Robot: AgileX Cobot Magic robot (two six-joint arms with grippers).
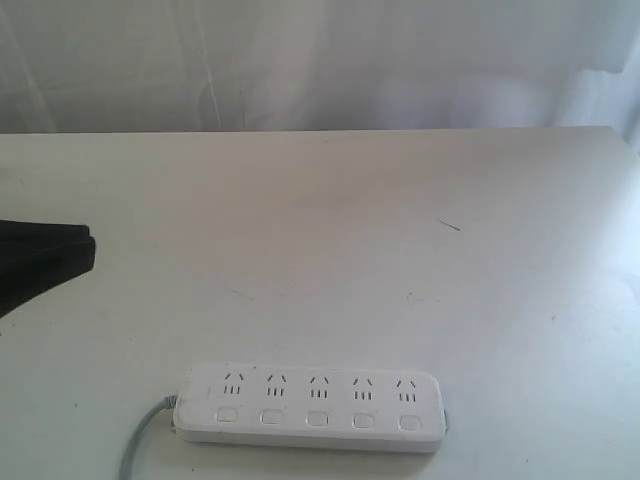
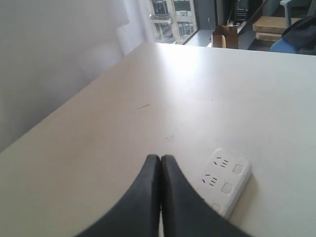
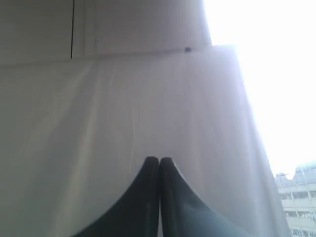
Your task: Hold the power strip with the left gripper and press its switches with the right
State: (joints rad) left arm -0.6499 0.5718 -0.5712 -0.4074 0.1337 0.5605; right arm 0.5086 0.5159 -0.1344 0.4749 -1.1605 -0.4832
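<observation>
The power strip (image 1: 310,405) lies flat near the front edge of the tabletop (image 1: 350,230), its switches (image 1: 317,419) along the near side. The left fingers (image 2: 147,190), pressed together, are off to its left, not touching. The right fingers (image 3: 145,190), also pressed together, face a white backdrop (image 3: 123,98).

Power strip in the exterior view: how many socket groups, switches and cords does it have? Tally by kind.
Socket groups: 5
Switches: 5
Grey cord: 1
Total: 11
</observation>
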